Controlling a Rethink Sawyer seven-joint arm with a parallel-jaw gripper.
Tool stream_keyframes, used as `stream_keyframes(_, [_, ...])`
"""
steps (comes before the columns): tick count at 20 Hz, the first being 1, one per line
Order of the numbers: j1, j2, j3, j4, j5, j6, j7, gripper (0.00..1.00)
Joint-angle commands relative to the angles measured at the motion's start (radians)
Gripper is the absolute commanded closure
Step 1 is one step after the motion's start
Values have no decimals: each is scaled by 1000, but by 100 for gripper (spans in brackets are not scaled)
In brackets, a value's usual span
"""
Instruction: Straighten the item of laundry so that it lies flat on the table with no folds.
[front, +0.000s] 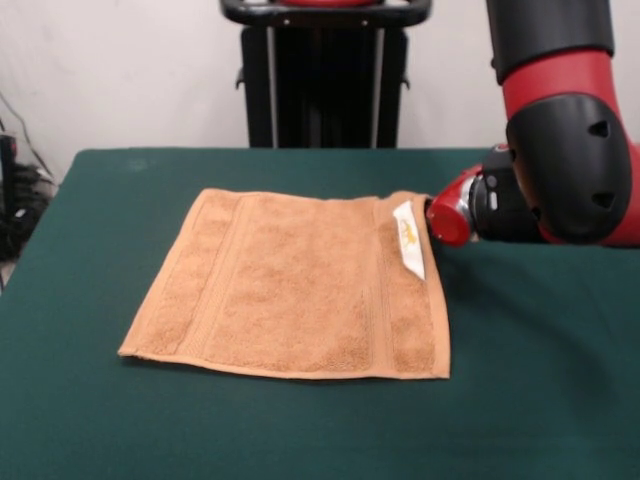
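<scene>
jaws are hiding behind the arm's bulky red and black joints, so whether they are spread or pressed together cannot be told from the front view. biggest first: the surface is stretching wide, a dark green felt-like top with far more room than the cloth needs. the arm is coming down at the picture's right, its red end piece sitting just beside the towel's far right corner, and the towel is lying leftward from it, near the middle of the surface. the towel is looking like nubby tan-orange terry, roughly rectangular, with woven bands running near its left and right ends. it is appearing almost flat already, though the far right corner is seeming slightly lifted or turned beside the arm. smallest, a white tag is lying on the right band, slanting along that edge. any next tug would likely be working on that corner.
</scene>
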Motion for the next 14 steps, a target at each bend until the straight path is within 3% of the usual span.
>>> stream_keyframes(1, [9, 10, 119, 108, 32, -6, -42, 100])
stream_keyframes(14, [19, -37, 139, 183, 50, -25, -12, 100])
